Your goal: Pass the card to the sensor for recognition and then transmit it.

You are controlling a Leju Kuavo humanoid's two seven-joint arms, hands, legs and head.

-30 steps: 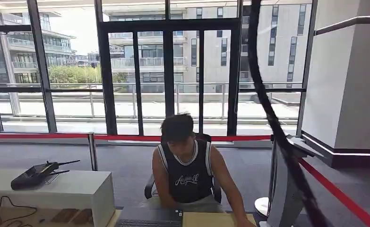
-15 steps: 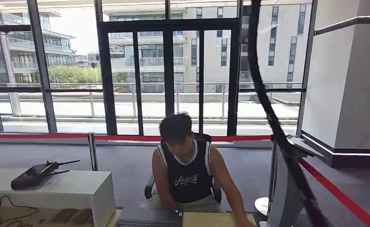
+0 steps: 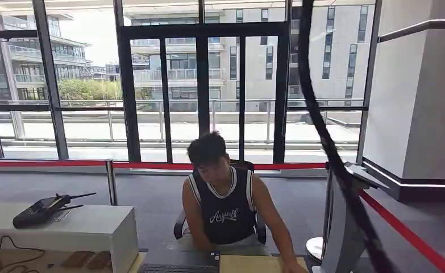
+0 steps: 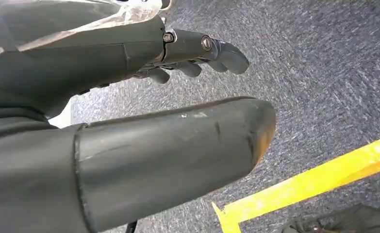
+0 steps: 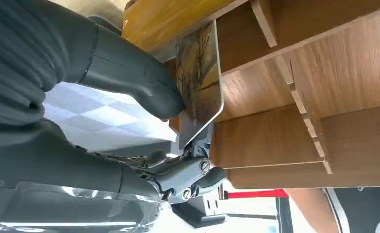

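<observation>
Shiny brown-and-gold card with rounded corners (image 5: pixel 200 82), pinched in the right hand (image 5: pixel 81 165). Thick grey thumb (image 5: pixel 149 92) pressed on the picture side, darker fingers (image 5: pixel 188 172) behind the other side. Held near one short end only, so most of the card sticking out free.

Long side of the card running away from the hand, toward the brown wooden boards with small ribs (image 5: pixel 294 97). Free end very close to the edge of one board; touching or not, cannot tell.

Left hand (image 4: pixel 42 97) hanging low over rough grey carpet (image 4: pixel 323 73), near a yellow floor line (image 4: pixel 314 182). Holding nothing, thumb and fingers apart. Far from the card, so no help for this job.

Straight ahead, a person in a dark sleeveless top (image 3: pixel 225 210), sitting behind a desk with a flat tan pad (image 3: pixel 254 265) on it. Tall grey stand (image 3: pixel 342 227) just to the right of the person. Sensor not made out for sure.

Likely step: card still to be shown to the sensor, then handed over. Best to lead with the free end, flat side first, grip kept tight. Thin shiny card, so easy to slip or twist between thumb and fingers.
</observation>
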